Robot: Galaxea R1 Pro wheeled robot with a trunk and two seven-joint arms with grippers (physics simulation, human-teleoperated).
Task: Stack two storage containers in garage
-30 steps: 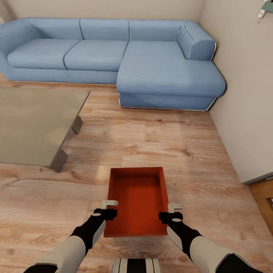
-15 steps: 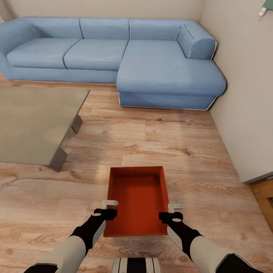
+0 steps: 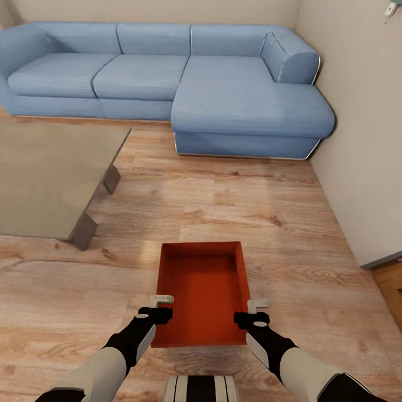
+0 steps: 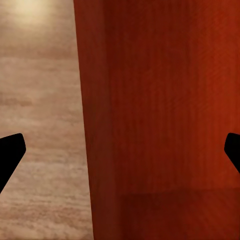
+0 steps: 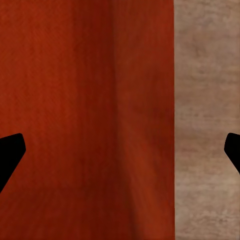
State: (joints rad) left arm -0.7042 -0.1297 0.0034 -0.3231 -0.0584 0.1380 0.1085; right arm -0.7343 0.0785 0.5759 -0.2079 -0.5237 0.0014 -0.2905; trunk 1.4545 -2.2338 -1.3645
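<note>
One orange-red storage container (image 3: 202, 293) sits lidless on the light wood-plank floor (image 3: 251, 206) of the living room, just in front of me. My left gripper (image 3: 161, 308) hangs over its left wall and my right gripper (image 3: 254, 311) over its right wall, both near the container's near end. In the left wrist view the left gripper (image 4: 120, 155) is open, and its dark fingertips (image 4: 10, 152) stand wide apart on either side of the red wall (image 4: 100, 125). The right gripper (image 5: 120, 155) is open in the same way over the other wall (image 5: 145, 110). Neither gripper grips the box.
A blue corner sofa (image 3: 167, 84) fills the far side. A low grey table (image 3: 50, 178) stands at the left. A plain wall (image 3: 363, 139) closes the right side, with a wooden piece (image 3: 391, 285) at its foot. Open plank floor lies between the container and the sofa.
The whole view has shifted: sofa, table and container have slid slightly up the picture. Both arms keep their place in the view, and both grippers stay open.
</note>
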